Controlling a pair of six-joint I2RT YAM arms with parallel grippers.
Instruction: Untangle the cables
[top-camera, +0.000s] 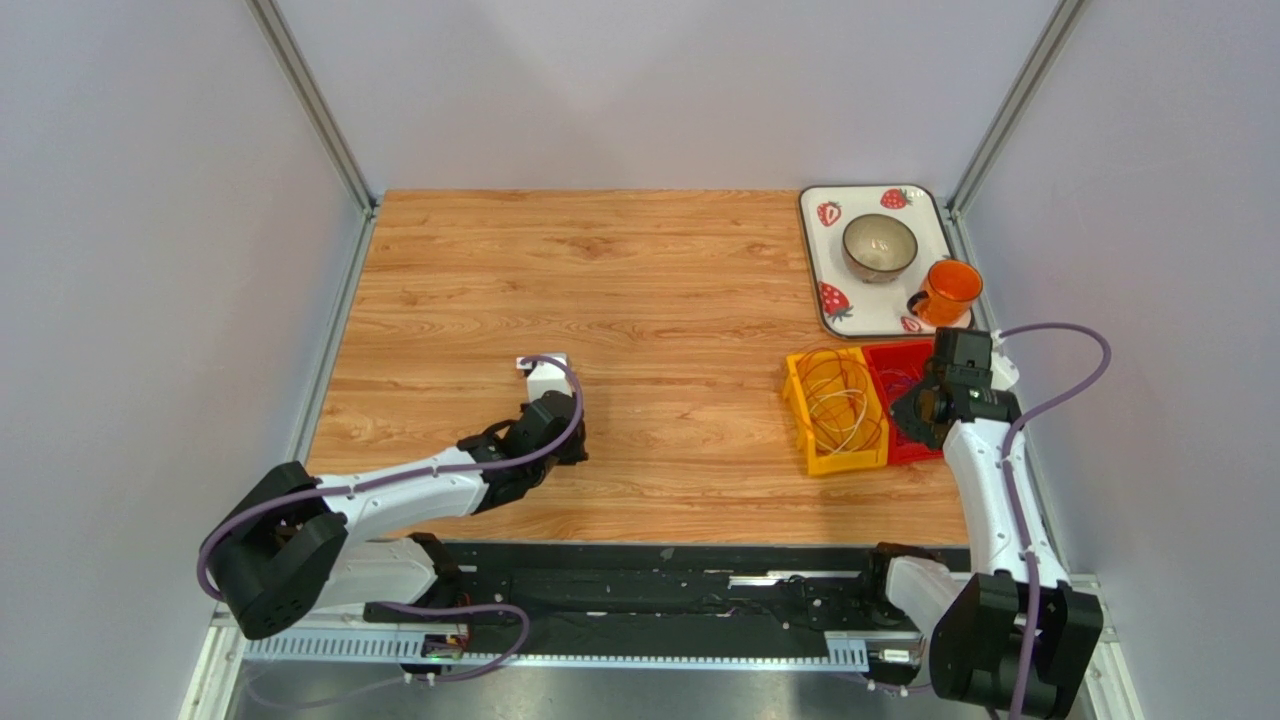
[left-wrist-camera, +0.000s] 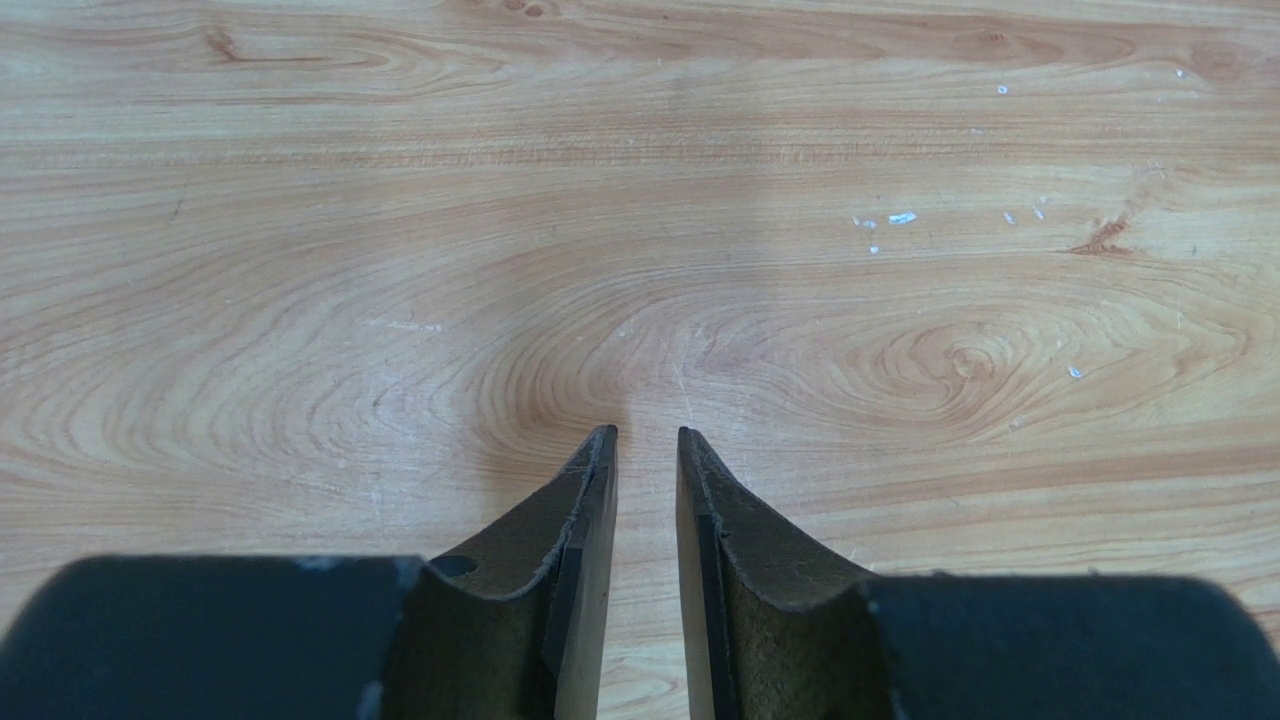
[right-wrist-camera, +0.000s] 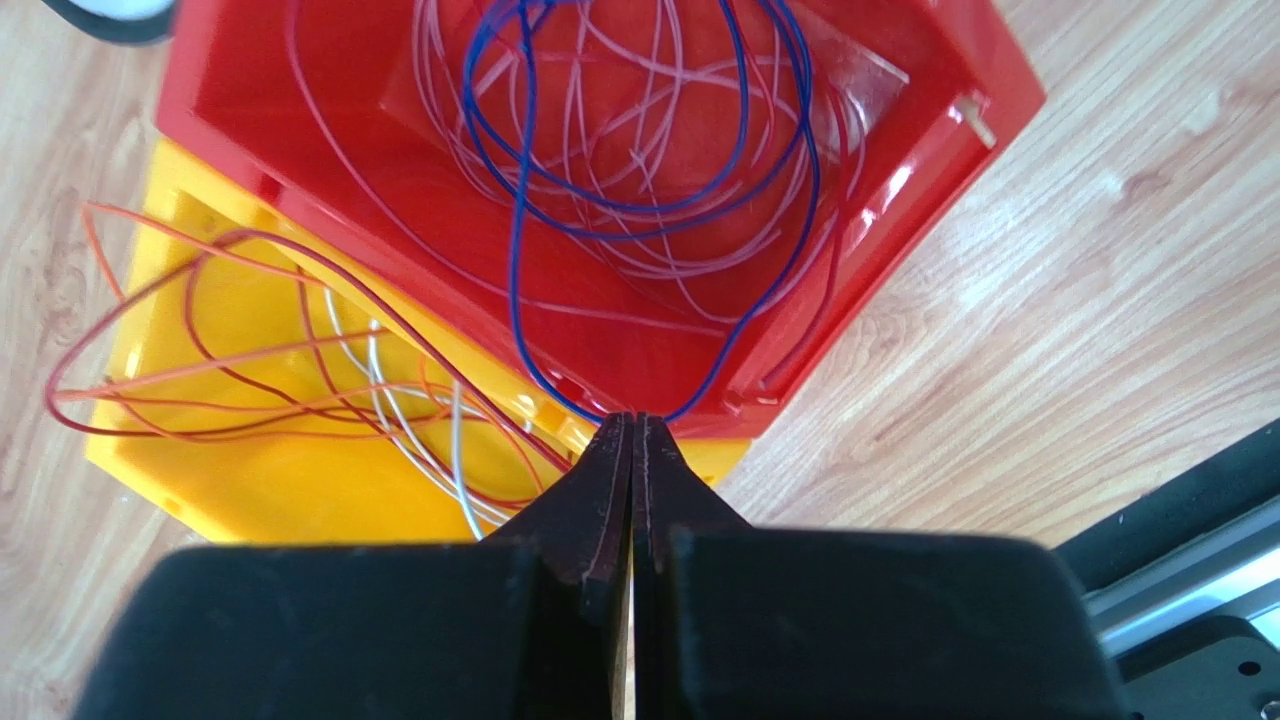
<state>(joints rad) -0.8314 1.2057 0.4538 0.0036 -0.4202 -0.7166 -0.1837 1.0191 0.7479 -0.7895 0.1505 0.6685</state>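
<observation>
Right wrist view: blue cable (right-wrist-camera: 516, 240) pinched at lip of red bin (right-wrist-camera: 226, 105)

Logged right gripper (right-wrist-camera: 631, 428) with fingers pressed together at the near lip of the red bin, apparently nipping the blue cable at the meeting point of its two runs. Found the rest of that cable coiled inside the red bin, lying across whitish cables (right-wrist-camera: 661, 267). Found a red cable (right-wrist-camera: 54, 383), orange strands and a white cable (right-wrist-camera: 394, 405) in the adjoining yellow bin (right-wrist-camera: 301, 495), with the red loop bulging out past that bin's wall. Checked left gripper (left-wrist-camera: 643, 438) in its own wrist view: fingers slightly parted, nothing between them, bare wooden table (left-wrist-camera: 451, 225) beneath, well apart from both bins.

Risks, as judged:
- Could drag the whitish cables up together with the blue one, given the overlap within the coil.
- Could lose the wire from the grip: very thin, and held only at the extreme fingertips.
- Could shift or tip the red bin through a snag of the coil on its rim, with the left arm too far off to steady it.

Writing: searched all three views for brands, labels or text and read none. Noted only a strawberry print on the tray (top-camera: 813, 248) beyond the bins.
</observation>
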